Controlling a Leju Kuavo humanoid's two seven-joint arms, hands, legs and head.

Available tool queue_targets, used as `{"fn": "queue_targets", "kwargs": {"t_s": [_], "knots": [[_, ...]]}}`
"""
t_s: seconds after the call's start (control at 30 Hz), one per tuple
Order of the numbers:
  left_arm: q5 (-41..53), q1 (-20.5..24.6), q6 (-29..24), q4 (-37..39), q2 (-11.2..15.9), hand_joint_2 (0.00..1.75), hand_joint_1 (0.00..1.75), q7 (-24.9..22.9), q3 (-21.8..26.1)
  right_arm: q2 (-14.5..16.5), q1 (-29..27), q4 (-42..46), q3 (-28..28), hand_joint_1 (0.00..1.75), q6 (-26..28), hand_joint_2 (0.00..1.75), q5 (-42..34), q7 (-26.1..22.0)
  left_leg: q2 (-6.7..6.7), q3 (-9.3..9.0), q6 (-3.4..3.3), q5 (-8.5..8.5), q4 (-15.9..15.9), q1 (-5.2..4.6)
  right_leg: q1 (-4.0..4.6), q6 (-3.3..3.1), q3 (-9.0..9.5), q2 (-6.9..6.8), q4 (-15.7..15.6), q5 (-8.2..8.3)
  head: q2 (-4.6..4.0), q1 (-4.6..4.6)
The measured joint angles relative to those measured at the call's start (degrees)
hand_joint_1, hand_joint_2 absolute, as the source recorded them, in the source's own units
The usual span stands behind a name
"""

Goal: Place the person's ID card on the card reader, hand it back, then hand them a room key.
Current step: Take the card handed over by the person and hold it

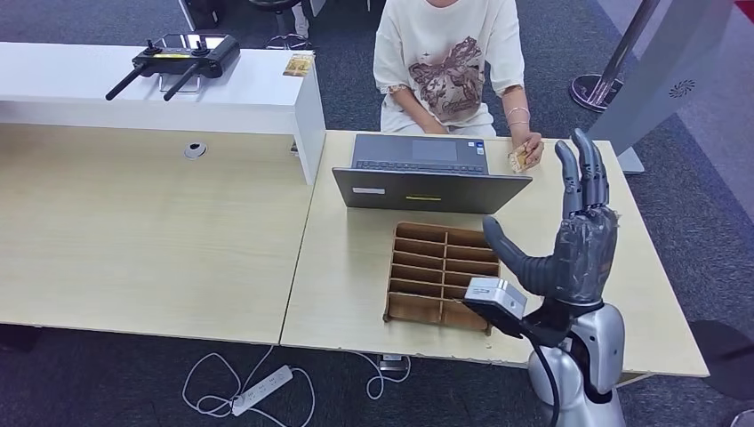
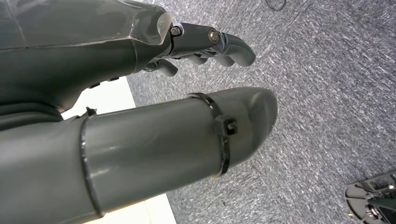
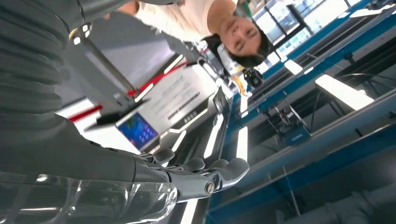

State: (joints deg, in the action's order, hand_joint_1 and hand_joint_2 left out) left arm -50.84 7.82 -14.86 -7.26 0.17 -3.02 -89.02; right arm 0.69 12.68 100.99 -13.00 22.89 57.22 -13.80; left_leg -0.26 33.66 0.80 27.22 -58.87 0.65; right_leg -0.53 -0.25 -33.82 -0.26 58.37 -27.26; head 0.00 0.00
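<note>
While a seated person holds a card beside the laptop, the right hand (fingers spread, empty) is raised; the left hand grasps nothing.

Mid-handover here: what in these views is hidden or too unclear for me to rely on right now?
- Card in the person's hand, head view: too small to read as ID or key.
- Wooden tray, head view: near corner covered by the right hand and its wrist camera; slot contents unclear.
- Card reader: cannot pick one out for certain.
- Left hand, left wrist view: its bulk blocks part of the floor below.
- Laptop screen: faces away.
</note>
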Motion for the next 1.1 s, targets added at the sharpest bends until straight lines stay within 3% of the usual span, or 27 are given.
{"fn": "queue_targets", "kwargs": {"t_s": [0.43,1.1], "knots": [[1.96,0.83,0.58,0.00,0.05,0.00,0.00,-0.04,0.00,-4.37,12.26,-8.78,-3.84,0.00,4.19,1.75,16.39,9.98,0.00,0.00,0.01,-0.02,0.00,0.00,0.00,-0.02,0.01,0.01,0.01,0.03,0.00,-0.01],[3.42,1.51,1.52,0.00,0.08,0.00,0.00,-0.37,0.00,-4.69,38.59,-37.37,-5.18,0.00,-5.89,1.75,21.03,17.10,-0.02,0.01,0.01,-0.06,-0.02,0.00,0.00,-0.03,0.00,-0.01,0.04,0.09,0.00,0.00]]}}
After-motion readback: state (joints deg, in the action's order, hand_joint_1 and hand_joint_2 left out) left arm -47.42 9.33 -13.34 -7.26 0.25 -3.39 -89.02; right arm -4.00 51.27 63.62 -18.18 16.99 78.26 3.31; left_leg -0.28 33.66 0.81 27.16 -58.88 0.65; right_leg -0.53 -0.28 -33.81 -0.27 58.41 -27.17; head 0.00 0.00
